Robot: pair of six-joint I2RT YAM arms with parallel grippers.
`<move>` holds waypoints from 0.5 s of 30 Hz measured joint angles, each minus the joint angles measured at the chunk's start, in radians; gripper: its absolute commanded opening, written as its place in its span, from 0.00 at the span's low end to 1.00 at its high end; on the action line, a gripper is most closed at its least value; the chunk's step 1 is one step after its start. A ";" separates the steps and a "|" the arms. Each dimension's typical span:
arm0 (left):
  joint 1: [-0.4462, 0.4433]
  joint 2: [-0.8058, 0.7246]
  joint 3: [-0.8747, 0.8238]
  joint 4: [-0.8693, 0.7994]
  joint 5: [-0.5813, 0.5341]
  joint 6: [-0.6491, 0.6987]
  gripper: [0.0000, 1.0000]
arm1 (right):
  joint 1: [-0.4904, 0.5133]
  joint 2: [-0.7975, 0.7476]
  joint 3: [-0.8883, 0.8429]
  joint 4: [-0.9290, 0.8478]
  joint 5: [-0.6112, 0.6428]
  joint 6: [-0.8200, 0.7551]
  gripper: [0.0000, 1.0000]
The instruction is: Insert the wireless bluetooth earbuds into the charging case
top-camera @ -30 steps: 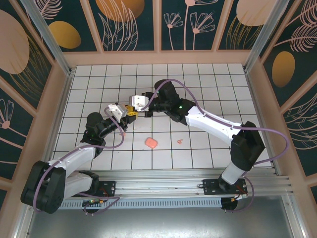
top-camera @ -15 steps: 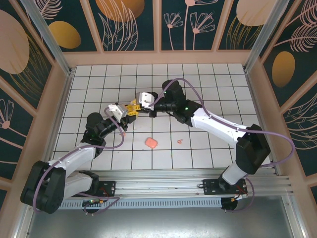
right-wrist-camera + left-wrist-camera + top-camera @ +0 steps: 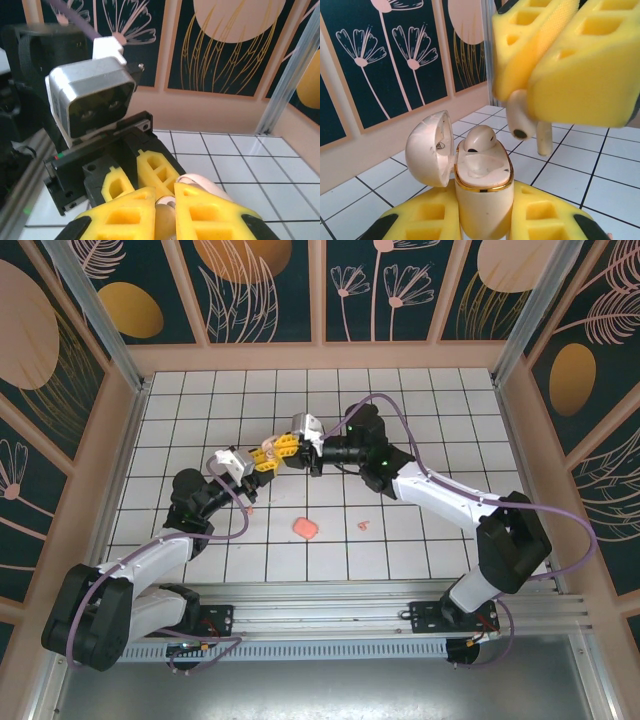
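My left gripper (image 3: 484, 202) is shut on the charging case (image 3: 485, 192), a cream pod with a gold rim, held upright. Its lid (image 3: 427, 150) hangs open to the left. One earbud (image 3: 479, 138) sits in the far socket; the near socket (image 3: 482, 167) is bare. Just above and to the right, my right gripper (image 3: 525, 102) is shut on the other earbud (image 3: 520, 120), stem pointing down, apart from the case. In the right wrist view the yellow fingers (image 3: 130, 212) pinch that earbud (image 3: 167, 220) over the case lid (image 3: 205, 185). From above, both grippers (image 3: 262, 458) (image 3: 285, 448) meet mid-table.
A salmon-pink rounded-square piece (image 3: 306, 528) and a tiny pink bit (image 3: 363, 526) lie on the white grid table (image 3: 420, 410) in front of the grippers. Wooden walls ring the table. The left arm's camera block (image 3: 92, 102) stands close ahead of my right gripper.
The right gripper has moved to the right and a little back with its earbud. The left gripper has stayed in place with the case. Both have stayed shut.
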 measured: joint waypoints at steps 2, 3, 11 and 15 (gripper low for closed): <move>0.000 0.002 -0.001 0.009 0.000 -0.002 0.02 | -0.008 0.000 -0.008 0.039 -0.011 0.056 0.14; 0.000 0.004 -0.001 0.014 0.000 -0.004 0.02 | -0.011 -0.001 -0.011 0.058 -0.016 0.084 0.14; 0.000 0.022 -0.003 0.051 0.001 -0.017 0.02 | -0.018 -0.001 -0.012 0.179 -0.034 0.259 0.14; 0.000 0.026 -0.003 0.063 0.002 -0.029 0.01 | -0.017 -0.001 -0.012 0.208 -0.018 0.298 0.14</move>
